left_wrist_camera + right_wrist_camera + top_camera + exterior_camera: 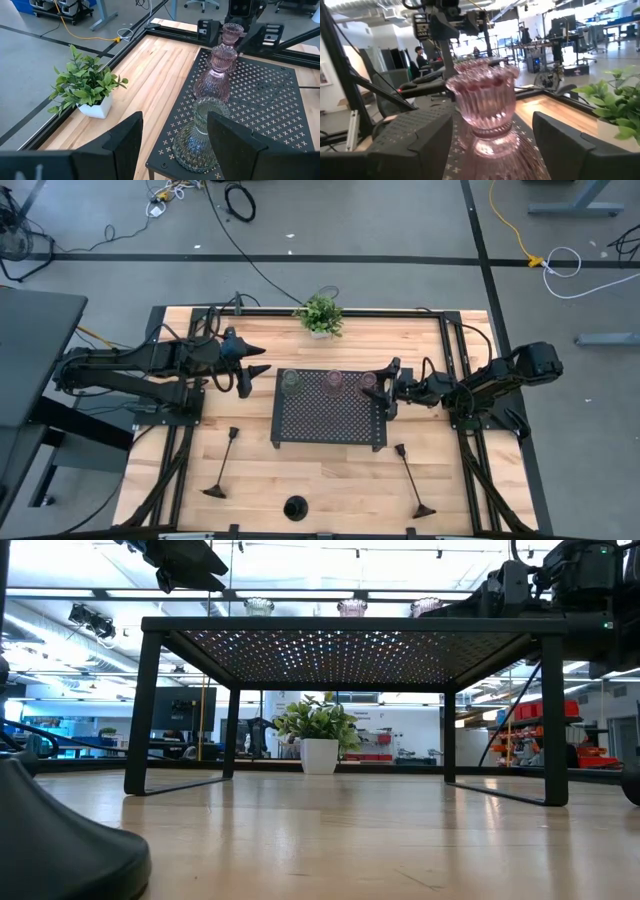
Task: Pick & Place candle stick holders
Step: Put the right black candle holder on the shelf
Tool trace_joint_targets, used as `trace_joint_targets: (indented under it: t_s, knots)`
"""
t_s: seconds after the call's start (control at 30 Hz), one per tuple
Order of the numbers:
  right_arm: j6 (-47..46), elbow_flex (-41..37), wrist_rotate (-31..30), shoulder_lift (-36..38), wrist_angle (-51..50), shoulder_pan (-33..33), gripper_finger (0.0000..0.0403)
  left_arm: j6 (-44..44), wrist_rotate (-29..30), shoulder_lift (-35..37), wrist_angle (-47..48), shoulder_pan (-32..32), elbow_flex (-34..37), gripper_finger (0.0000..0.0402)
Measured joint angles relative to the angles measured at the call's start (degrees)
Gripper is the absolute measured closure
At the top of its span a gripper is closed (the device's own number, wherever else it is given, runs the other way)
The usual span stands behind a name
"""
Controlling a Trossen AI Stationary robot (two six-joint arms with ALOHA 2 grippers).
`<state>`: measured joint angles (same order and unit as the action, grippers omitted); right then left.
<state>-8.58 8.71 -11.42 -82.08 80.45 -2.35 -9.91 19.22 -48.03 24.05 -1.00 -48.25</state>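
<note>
Tray carried three glass holders in a row: greenish, two pinkish | right gripper fingers wide around the end one, apparently not touching | left gripper wide, empty, beside tray | black holders lay on wooden table | plant behind.

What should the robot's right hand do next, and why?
Probably pull straight back from the pink glass holder. The right gripper is open around it, and the holder already stands upright on the black tray beside the other two glass holders.
</note>
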Motion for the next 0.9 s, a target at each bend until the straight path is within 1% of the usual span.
trace_joint_targets:
  t_s: [0.37,0.63,0.9]
  knots:
    - [-0.07,0.07,2.02,1.77,0.76,0.00,0.0130,-0.33,0.00,0.00,0.00,-0.02,0.00,0.0177]
    - [0.01,0.11,1.96,5.50,-3.67,-0.01,0.0130,-0.42,0.00,0.00,0.00,0.00,0.00,0.0177]
    - [0.05,0.11,1.84,12.09,-10.19,0.00,0.0130,-0.42,0.00,0.00,0.02,-0.02,0.00,0.0177]
